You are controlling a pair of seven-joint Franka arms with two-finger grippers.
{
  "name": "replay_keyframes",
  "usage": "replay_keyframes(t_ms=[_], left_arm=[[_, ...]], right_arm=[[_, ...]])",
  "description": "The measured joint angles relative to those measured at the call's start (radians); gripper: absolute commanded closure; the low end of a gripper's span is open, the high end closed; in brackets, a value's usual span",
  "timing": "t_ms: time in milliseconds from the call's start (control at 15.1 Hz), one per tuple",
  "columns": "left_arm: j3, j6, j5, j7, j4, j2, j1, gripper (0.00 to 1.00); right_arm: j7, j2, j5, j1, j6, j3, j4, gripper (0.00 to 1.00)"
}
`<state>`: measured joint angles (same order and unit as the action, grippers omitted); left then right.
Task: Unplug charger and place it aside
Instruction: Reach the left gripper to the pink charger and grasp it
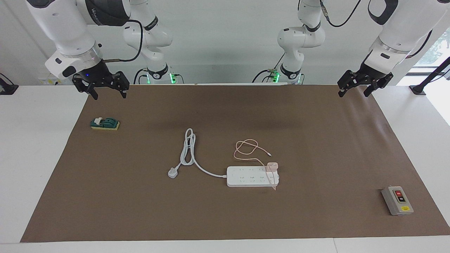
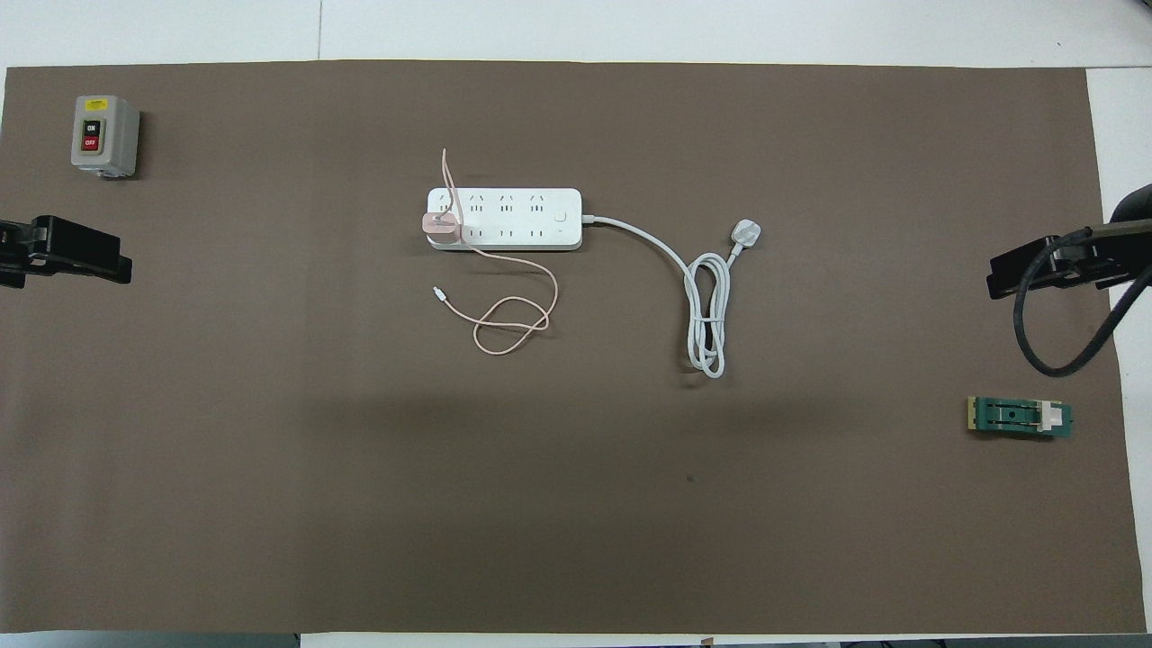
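At the right arm's end of the brown mat [image 1: 316, 140], the right gripper [image 1: 104, 89] hangs with fingers spread wide, waiting. In the middle, the charger [image 1: 272, 165] sits plugged in the power strip [image 1: 252, 176]. The left gripper [image 1: 364, 86] hangs spread wide too.

Charger still plugged in

The pale-pink cube charger [image 1: 272, 166] [image 2: 440, 228] sat in the white power strip [image 1: 252, 176] [image 2: 504, 219], its thin pink cable [image 1: 248, 149] [image 2: 508, 315] looping nearer the robots.
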<state>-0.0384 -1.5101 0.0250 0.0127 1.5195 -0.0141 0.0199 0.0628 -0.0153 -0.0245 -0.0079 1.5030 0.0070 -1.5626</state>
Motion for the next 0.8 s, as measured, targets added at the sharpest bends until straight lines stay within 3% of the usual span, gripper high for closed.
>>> replay_keyframes(t_ms=[796], left_arm=[[0.001, 0.023, 0.0, 0.006, 0.014, 0.003, 0.0, 0.0]], right_arm=[[0.0, 0.0, 0.0, 0.0, 0.0, 0.0, 0.0, 0.0]])
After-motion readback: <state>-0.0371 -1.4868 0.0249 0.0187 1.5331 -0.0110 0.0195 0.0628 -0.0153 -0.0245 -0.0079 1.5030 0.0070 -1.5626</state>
